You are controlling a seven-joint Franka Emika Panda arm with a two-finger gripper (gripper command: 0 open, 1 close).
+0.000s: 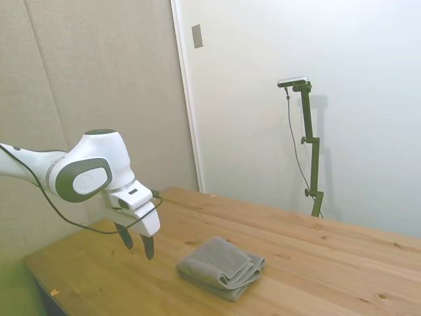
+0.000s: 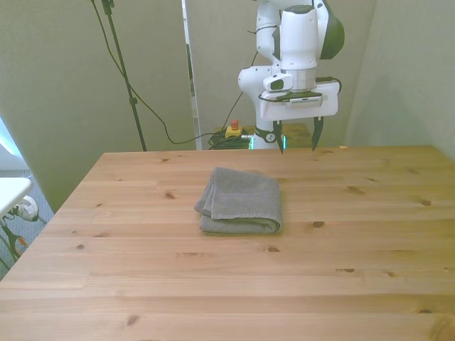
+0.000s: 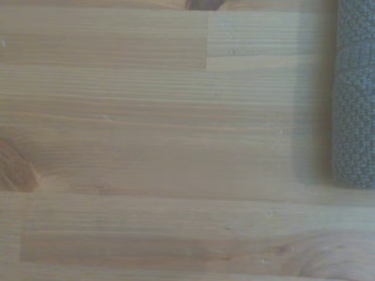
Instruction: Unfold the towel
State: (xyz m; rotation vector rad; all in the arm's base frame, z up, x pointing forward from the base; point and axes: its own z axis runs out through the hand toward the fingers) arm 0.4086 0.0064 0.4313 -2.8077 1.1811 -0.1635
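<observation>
While the towel [image 1: 221,266] lay folded near the lower middle of the side view, the end effector [image 1: 136,245] hung to its left in that frame, above the bench [image 1: 329,263] and clear of the cloth. Its two dark fingers [image 1: 148,247] pointed downward with a plain gap between them, released and gripping nothing. From the front view the same grey towel [image 2: 240,202] sat just left of the frame's centre, a thick bundle with its rounded fold facing the bottom of the picture and loose layered edges showing on the left side. The end effector [image 2: 298,133] appeared above and to the right of it in that picture, near the top middle, well apart from the fabric. In the wrist view, a strip of the towel's [image 3: 354,93] terry weave ran along the right edge, resting on pale planks [image 3: 164,146] with a dark knot at the left.
</observation>
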